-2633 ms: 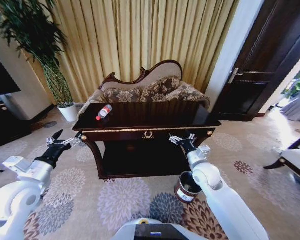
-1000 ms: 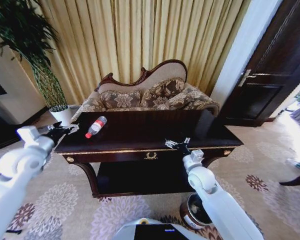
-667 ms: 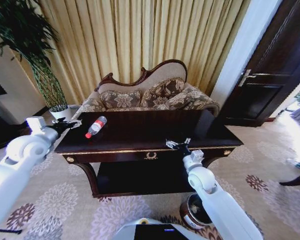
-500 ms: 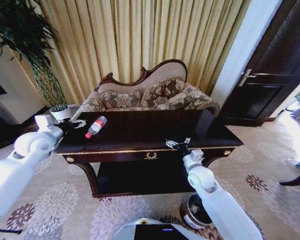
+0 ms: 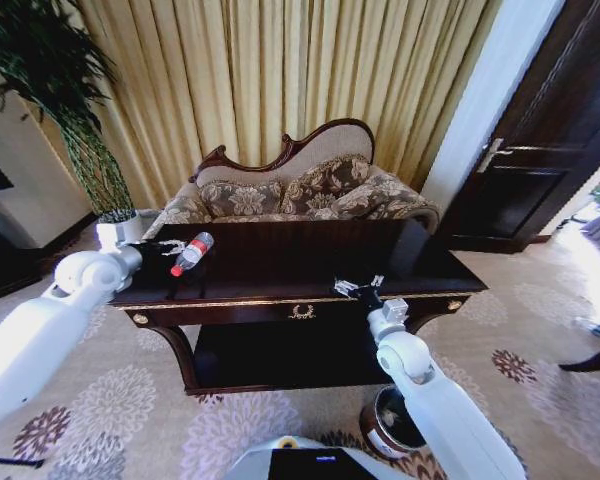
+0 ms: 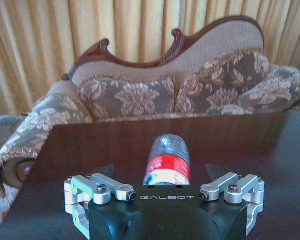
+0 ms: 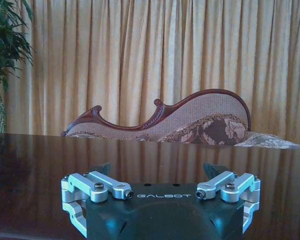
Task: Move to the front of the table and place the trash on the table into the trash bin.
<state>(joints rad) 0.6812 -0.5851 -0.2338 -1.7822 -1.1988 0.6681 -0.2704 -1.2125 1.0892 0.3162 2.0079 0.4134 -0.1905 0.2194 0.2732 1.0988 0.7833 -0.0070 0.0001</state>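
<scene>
**Left gripper closes in on the bottle at the table's left end**

Over the last moments the robot has driven up to the front of the table (image 5: 380, 262), and its left arm has swung in from beside the table's left edge. The left gripper (image 5: 167, 252) now sits low over the tabletop, right at the cap end of the bottle (image 5: 191, 253). In the left wrist view the left gripper (image 6: 160, 172) has its fingers spread wide, and the bottle (image 6: 166, 159) lies on its side between them, pointing straight away from the camera, red label band nearest. The fingers do not appear to touch it yet. This reads as the final approach before a grasp; nothing has been lifted.

The right gripper (image 5: 358, 289) has barely moved. It hovers at the front edge of the table near the gold ornament (image 5: 301, 311), fingers also spread wide and holding nothing, as the right wrist view shows.

The trash bin (image 5: 392, 424) stands on the floor at the robot's lower right, partly hidden behind the right arm, well apart from the bottle.

The tabletop is dark, glossy and reflective. Behind it stands a carved-back patterned sofa (image 5: 300, 190) against gold curtains (image 5: 280, 80). A potted plant (image 5: 70, 110) stands at left, a dark door (image 5: 540, 150) at right, and floral carpet (image 5: 110, 400) covers the floor.
</scene>
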